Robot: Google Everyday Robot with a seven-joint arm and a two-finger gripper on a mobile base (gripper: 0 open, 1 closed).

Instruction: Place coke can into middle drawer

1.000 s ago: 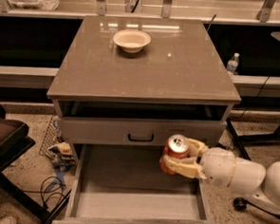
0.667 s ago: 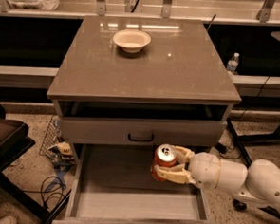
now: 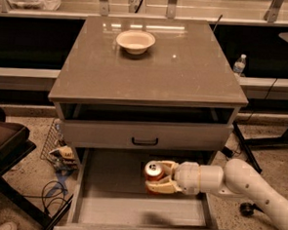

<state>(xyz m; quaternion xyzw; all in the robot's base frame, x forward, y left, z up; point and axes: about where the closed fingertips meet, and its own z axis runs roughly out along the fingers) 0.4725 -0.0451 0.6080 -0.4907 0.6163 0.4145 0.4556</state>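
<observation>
Here the gripper (image 3: 156, 177) holds the coke can (image 3: 154, 170) clasped between its two fingers (image 3: 167, 164), over the open drawer (image 3: 109, 185), near its right wall.

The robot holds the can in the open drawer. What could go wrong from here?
The tool, shut on the small red aluminium can over the wide pale-grey open drawer, may hold it above the floor; that gap cannot be judged, so a release might tip the can. The closed grey drawer front with a black handle sits close above, so a straight lift might strike it.
</observation>
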